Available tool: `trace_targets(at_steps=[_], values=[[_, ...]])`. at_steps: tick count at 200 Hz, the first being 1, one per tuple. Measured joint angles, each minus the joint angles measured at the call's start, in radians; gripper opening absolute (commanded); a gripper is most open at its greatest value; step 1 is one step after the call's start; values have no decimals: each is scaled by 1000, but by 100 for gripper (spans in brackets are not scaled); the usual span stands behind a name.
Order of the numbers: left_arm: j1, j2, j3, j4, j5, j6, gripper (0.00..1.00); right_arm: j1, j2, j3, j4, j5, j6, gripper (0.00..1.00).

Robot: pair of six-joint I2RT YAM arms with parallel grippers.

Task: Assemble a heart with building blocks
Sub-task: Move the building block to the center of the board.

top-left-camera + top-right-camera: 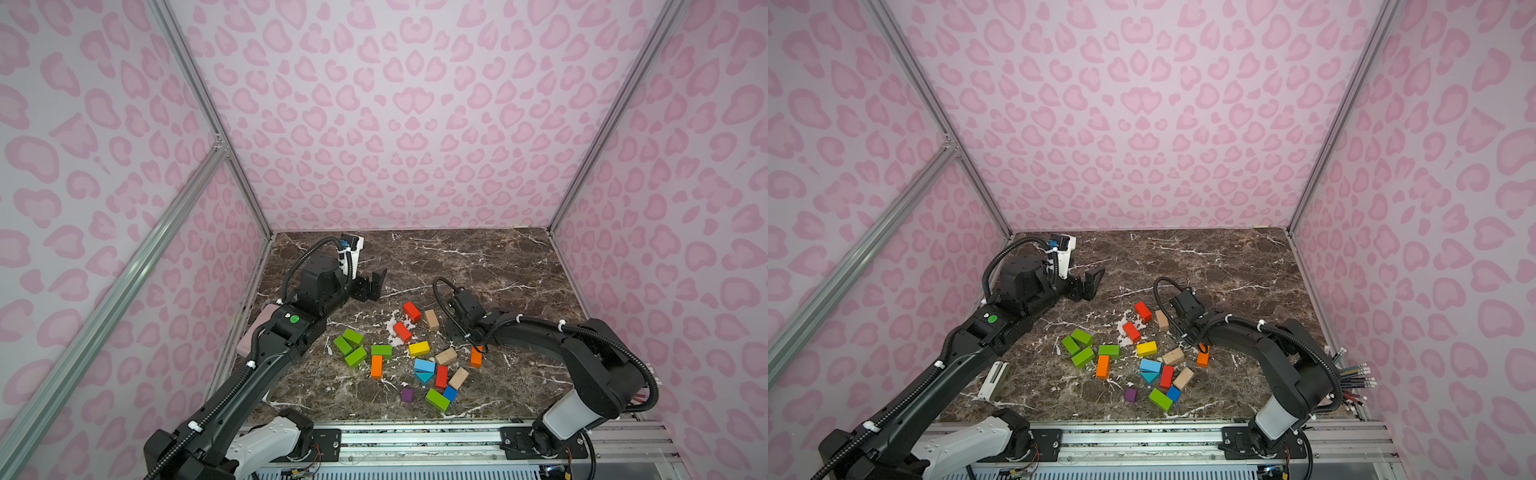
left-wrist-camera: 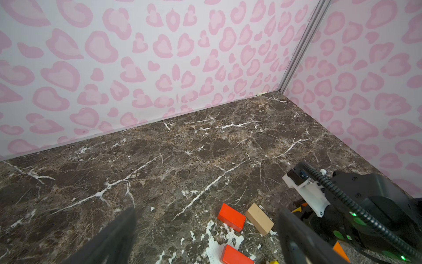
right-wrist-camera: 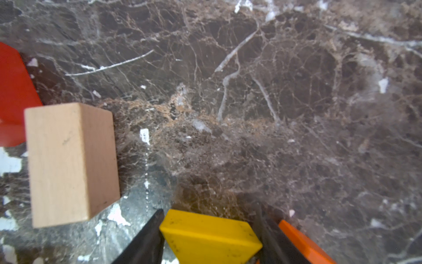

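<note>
The building blocks lie scattered on the marble table: green ones [image 1: 351, 345], red [image 1: 402, 331], a yellow brick [image 1: 419, 348], orange [image 1: 376, 366], blue [image 1: 424, 365], tan [image 1: 446, 356] and purple [image 1: 407, 395]. My right gripper [image 3: 209, 212] points down among them beside an upright orange block [image 1: 476, 356]. Its two black fingers press on either side of a yellow wedge-shaped block [image 3: 210, 237]; the wrist hides that block in both top views. A tan brick [image 3: 70, 162] lies just beside it. My left gripper [image 1: 374, 284] hovers open and empty at the back left, with a red brick [image 2: 231, 217] in front of it, to its right.
Pink-patterned walls close the table on three sides. A bundle of coloured pencils [image 1: 1354, 374] sticks out behind the right arm. A white clip-like object [image 1: 993, 380] lies near the left wall, and a pink flat object [image 1: 257, 328] under the left arm. The metal rail [image 1: 415, 440] runs along the front.
</note>
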Motion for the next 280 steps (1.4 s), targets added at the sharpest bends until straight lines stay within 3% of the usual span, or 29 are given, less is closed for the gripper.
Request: trace_targets(at_steps=[142,280], values=[[0,2,0,0,-5,0,98,-30,77,74,86,-24,-164,60],[0,3,-2,0,-9,0,98,-32,85,63,116,22,-143,62]])
